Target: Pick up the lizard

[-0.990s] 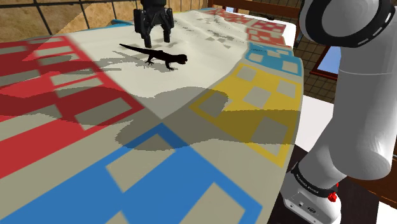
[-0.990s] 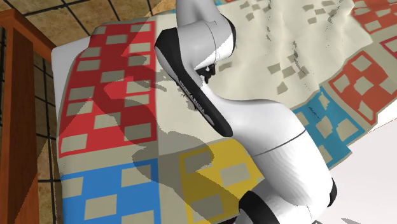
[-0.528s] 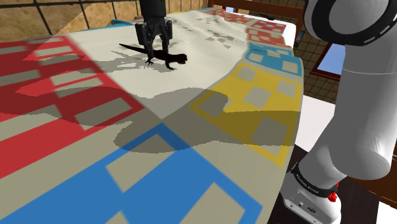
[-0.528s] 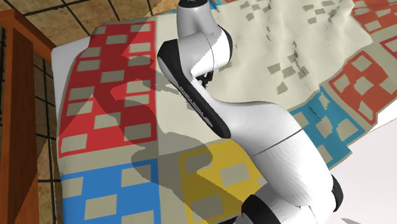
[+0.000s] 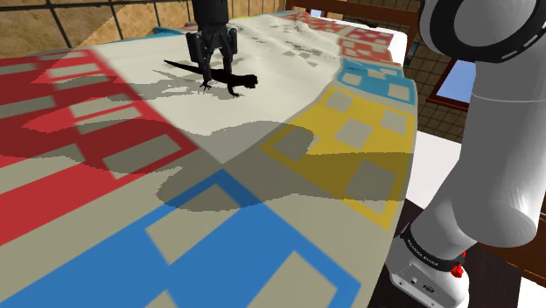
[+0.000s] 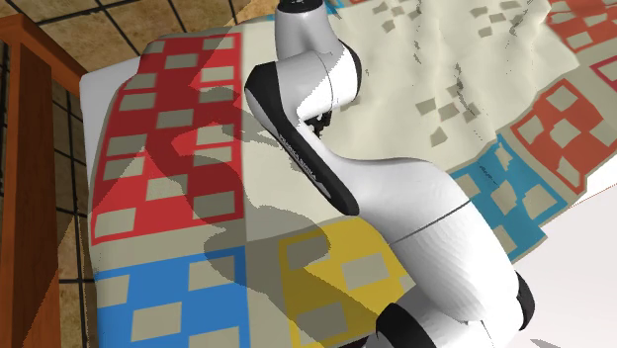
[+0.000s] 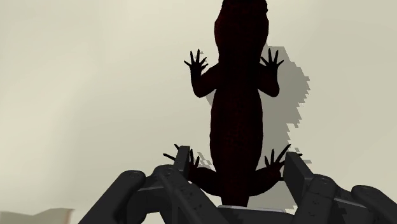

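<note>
- The black lizard point(image 5: 229, 79) lies flat on the patterned cloth point(image 5: 105, 157) under the gripper point(image 5: 213, 54), its tail trailing off to the shoulder view's left.
- The fingers point(image 7: 294, 172) stand apart, straddling its hind body without clasping it.
- It looks light, thin and stiff, so its trunk by the hind legs seems the best hold.
- Only cloth surrounds the gripper, and its wrinkles beyond look harmless.

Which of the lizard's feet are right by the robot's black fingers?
The black lizard's back feet: one sits beside each finger of the black gripper. Its front feet lie farther off.
</note>
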You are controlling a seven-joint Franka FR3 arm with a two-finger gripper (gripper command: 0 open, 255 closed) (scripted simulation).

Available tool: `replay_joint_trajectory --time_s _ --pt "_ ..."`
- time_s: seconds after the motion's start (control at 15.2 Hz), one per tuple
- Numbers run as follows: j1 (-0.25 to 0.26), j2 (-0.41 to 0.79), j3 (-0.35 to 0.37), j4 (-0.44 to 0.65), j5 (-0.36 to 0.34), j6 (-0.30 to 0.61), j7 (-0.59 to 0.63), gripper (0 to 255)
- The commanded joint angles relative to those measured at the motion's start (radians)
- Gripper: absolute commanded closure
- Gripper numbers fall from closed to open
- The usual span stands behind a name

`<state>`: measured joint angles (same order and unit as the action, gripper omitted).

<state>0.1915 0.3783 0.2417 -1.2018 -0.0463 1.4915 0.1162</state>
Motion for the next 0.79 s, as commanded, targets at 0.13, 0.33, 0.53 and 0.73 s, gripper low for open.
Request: replay_joint_trajectory --time_s 0.13,0.33,0.53,0.73 --pt "0.003 0.014 0.0 0.049 -0.003 -0.036 0.0 255" --pt "0.01 0.036 0.0 0.124 -0.008 -0.089 0.002 255" --pt "0.02 0.065 0.0 0.212 -0.015 -0.148 0.004 255" --pt "0.033 0.106 -0.001 0.32 -0.024 -0.216 0.007 255"
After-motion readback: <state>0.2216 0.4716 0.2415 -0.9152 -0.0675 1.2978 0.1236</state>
